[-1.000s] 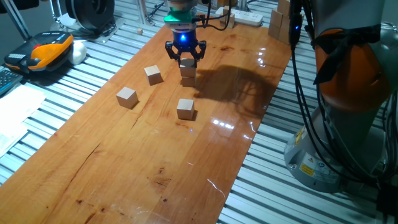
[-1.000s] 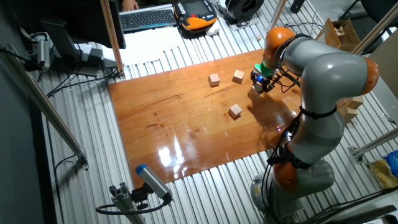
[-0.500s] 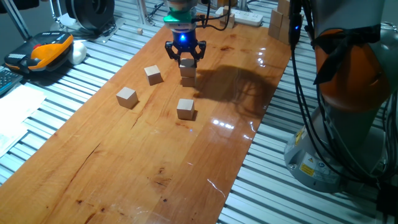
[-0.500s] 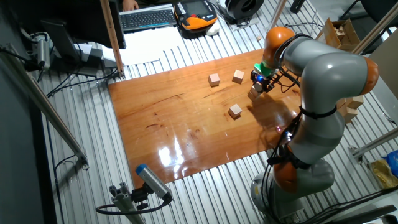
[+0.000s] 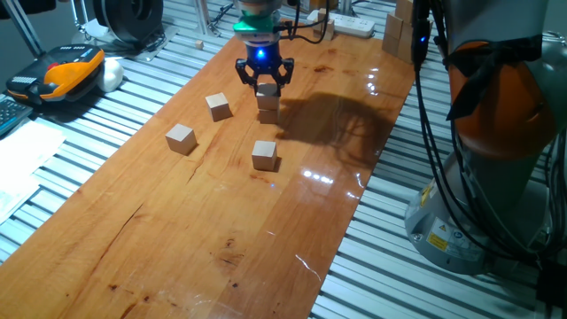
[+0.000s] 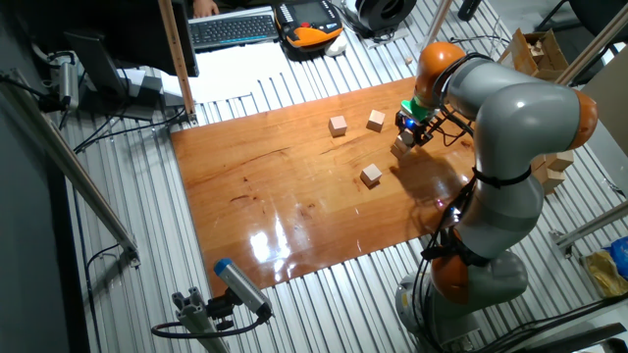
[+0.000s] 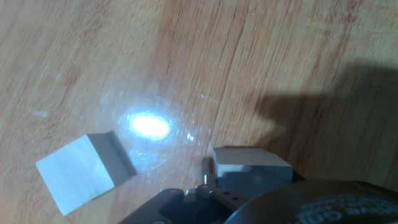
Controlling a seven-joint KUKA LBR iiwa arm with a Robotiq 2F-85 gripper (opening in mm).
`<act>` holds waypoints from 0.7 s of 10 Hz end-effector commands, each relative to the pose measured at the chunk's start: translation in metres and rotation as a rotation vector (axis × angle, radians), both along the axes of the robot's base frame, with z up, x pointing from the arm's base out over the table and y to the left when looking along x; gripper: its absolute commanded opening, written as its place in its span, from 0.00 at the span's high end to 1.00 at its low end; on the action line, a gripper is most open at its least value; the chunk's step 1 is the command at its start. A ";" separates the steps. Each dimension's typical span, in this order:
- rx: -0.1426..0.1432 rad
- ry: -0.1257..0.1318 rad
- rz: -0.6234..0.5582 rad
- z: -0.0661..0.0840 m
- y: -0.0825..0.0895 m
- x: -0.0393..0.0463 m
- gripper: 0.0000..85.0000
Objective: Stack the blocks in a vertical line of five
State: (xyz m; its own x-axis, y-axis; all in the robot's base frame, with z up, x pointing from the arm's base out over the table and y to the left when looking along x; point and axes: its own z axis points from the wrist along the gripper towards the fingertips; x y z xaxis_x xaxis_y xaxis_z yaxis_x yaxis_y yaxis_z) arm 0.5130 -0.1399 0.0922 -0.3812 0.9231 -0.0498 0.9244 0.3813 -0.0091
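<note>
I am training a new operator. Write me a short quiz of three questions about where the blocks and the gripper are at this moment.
1. How many small cubes sit singly on the wooden table, away from the gripper?
2. True or false: all five cubes are already in one stack.
3. In the fixed views, the gripper's fingers stand on either side of:
A. a single cube lying alone on the table
B. the top cube of a two-cube stack
C. a cube lifted high in the air

Key: 1. Three. 2. False. 3. B.
</note>
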 end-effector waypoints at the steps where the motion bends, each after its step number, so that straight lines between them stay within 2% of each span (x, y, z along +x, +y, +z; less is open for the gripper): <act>1: 0.001 0.000 0.000 0.000 0.000 0.0000 0.60; 5: 0.005 -0.001 -0.006 -0.001 0.001 -0.0004 0.60; 6: 0.005 -0.001 -0.011 -0.002 0.002 -0.0004 0.40; 7: 0.005 -0.001 -0.015 -0.002 0.002 -0.0005 0.40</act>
